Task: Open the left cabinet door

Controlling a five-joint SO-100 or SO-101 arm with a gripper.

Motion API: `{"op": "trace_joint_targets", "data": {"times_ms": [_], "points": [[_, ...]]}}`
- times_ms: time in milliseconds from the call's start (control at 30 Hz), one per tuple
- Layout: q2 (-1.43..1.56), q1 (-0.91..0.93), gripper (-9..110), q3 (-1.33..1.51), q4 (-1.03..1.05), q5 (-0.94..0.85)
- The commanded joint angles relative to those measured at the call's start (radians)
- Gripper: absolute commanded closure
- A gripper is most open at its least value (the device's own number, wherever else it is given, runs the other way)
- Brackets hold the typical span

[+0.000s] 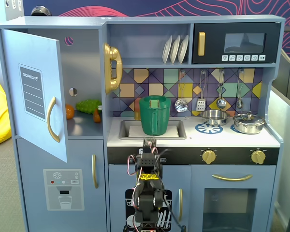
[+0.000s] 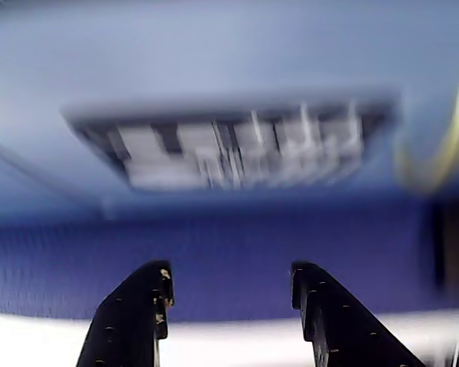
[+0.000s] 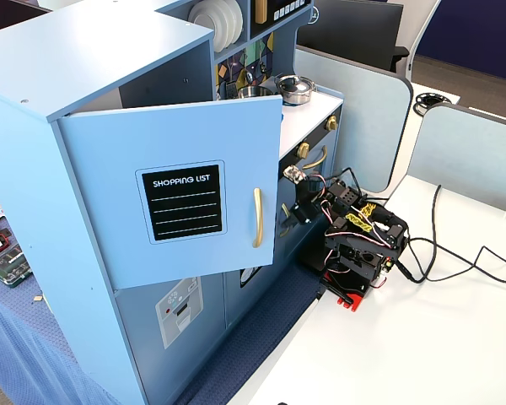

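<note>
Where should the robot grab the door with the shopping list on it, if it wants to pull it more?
Probably the gold handle on the left cabinet door. It is a vertical bar that bows out from the panel, leaving a gap for a finger. Since the door already stands swung open, the end effector would come at its front face, fingers level, one on each side of the bar.
</note>
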Motion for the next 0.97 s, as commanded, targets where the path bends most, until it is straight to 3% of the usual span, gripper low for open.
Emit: {"op": "trace_joint_targets", "data": {"times_ms": [0,533,933], "points": [[0.072,0.021,91,0.077,0.067,0.044],[0.196,-0.034,100,0.221,0.344,0.153],[0.196,-0.061,101,0.221,0.407,0.204]]}}
